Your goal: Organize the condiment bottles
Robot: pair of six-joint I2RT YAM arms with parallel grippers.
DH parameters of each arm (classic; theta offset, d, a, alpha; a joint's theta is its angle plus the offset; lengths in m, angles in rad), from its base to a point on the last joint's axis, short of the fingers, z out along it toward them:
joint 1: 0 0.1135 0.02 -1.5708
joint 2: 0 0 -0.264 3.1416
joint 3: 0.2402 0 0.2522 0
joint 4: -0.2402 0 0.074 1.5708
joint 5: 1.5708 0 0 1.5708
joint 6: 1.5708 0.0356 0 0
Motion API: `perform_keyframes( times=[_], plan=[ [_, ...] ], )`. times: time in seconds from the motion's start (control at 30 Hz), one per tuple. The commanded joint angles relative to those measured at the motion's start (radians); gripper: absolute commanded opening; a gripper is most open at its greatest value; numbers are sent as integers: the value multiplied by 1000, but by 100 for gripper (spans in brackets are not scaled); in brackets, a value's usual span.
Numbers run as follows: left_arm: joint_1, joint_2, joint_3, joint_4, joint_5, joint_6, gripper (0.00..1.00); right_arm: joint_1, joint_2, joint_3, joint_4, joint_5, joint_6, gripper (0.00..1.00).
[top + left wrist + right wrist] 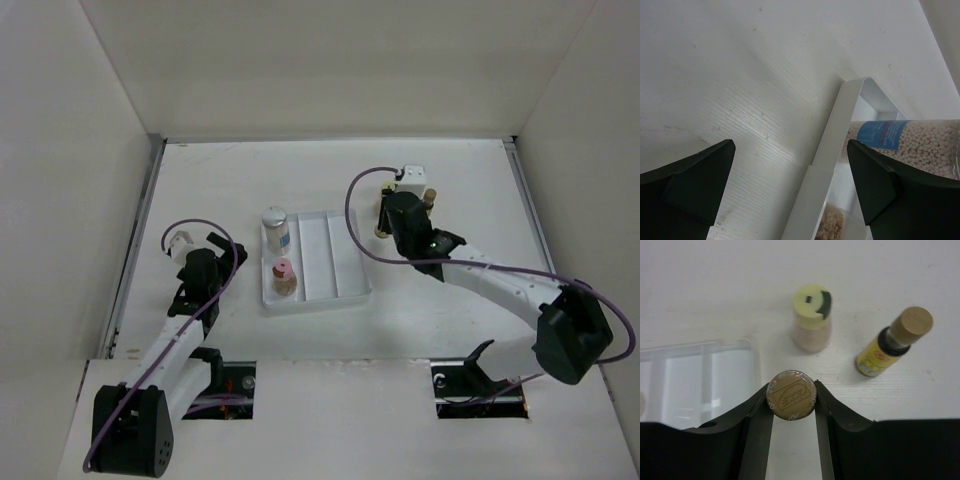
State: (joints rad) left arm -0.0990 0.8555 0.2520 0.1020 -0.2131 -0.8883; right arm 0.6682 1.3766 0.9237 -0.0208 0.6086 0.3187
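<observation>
Brown-capped bottle (791,391) clamped by its cap in the right claw (791,402), just beside the tray (705,346), left claw (791,150) spread wide, nothing held.

Bright, even light falls from above on the matte white tabletop (300,180), leaving us only faint, soft shadows. Our overhead view looks washed and slightly soft. At the left wrist a pale sheen streaks the surface, and the black plastic fingers (690,190) of the left gripper (790,145) look soft-edged. At the right wrist the embossed top of the brown-capped amber bottle (791,395) is crisp.
</observation>
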Motion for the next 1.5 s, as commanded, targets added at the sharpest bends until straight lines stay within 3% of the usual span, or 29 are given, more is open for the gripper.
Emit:
perform_keyframes(
  times=[0.0, 0.4, 0.57, 0.67, 0.8, 0.93, 1.17, 1.47],
  plan=[
    [-3, 1, 24, 50, -9, 3, 100, 84, -28, 113, 117, -21, -23, 31],
    [5, -3, 23, 44, -3, 3, 100, 222, 422, 452, 180, -118, -59, 30],
    [3, -3, 15, 56, -6, -1, 100, 245, 495, 481, 188, -98, -72, 31],
    [5, -3, 17, 54, -2, 2, 100, 261, 504, 474, 193, -84, -81, 42],
    [8, -4, 16, 53, -2, -1, 100, 274, 463, 449, 193, -59, -86, 71],
    [5, -10, 13, 56, -6, -1, 100, 274, 339, 387, 191, -61, -72, 80],
    [9, -10, 18, 56, -5, 3, 100, 121, 188, 247, 177, -44, -44, 89],
    [5, 8, 27, 47, 1, 3, 100, -86, 354, 314, 111, 22, -43, 92]
  ],
)
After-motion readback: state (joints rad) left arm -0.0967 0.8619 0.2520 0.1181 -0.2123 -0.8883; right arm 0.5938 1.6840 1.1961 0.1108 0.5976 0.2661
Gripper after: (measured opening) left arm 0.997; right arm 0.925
